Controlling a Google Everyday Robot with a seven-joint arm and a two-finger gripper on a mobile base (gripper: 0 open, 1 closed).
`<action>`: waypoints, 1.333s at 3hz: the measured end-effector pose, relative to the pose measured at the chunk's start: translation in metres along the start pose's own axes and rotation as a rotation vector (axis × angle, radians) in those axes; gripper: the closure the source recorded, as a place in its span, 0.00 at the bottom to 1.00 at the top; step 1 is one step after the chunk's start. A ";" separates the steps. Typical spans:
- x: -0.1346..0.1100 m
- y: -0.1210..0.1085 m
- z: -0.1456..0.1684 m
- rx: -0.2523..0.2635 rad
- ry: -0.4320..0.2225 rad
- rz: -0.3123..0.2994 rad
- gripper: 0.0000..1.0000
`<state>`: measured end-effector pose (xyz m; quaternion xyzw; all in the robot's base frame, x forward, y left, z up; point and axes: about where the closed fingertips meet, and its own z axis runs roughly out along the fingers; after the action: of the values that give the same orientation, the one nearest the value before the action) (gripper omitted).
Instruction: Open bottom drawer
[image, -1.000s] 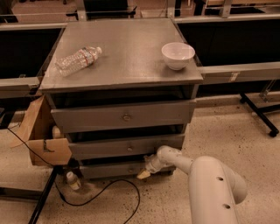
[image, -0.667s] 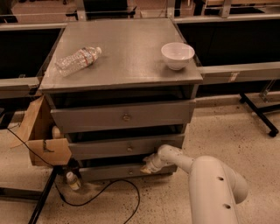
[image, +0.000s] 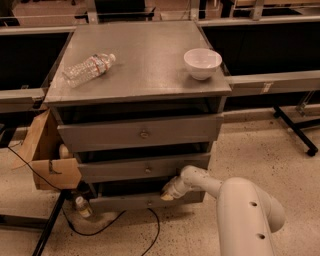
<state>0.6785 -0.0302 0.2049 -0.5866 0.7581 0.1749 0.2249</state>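
Note:
The grey cabinet (image: 140, 70) has three drawers. The bottom drawer (image: 145, 201) is the slimmest front, low near the floor, pulled out a little with a dark gap above it. My gripper (image: 167, 192) is at the top edge of the bottom drawer's front, right of its middle, at the end of my white arm (image: 240, 210). The drawer's knob does not show clearly. The top drawer (image: 140, 133) and the middle drawer (image: 145, 168) each show a small round knob.
A plastic bottle (image: 88, 69) lies on the cabinet top at left, a white bowl (image: 202, 62) stands at right. A cardboard box (image: 46, 155) sits left of the cabinet. A small bottle (image: 82, 206) and a black cable (image: 115, 225) lie on the floor.
The gripper has shifted slightly up and left against the bottom drawer's front. The drawer looks further out than before.

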 end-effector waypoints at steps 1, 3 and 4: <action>0.010 -0.006 -0.012 0.031 0.010 0.013 1.00; 0.015 0.017 -0.008 0.007 0.017 0.037 0.84; 0.017 0.036 -0.003 -0.018 0.024 0.043 0.61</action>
<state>0.6394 -0.0368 0.1978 -0.5741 0.7716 0.1794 0.2069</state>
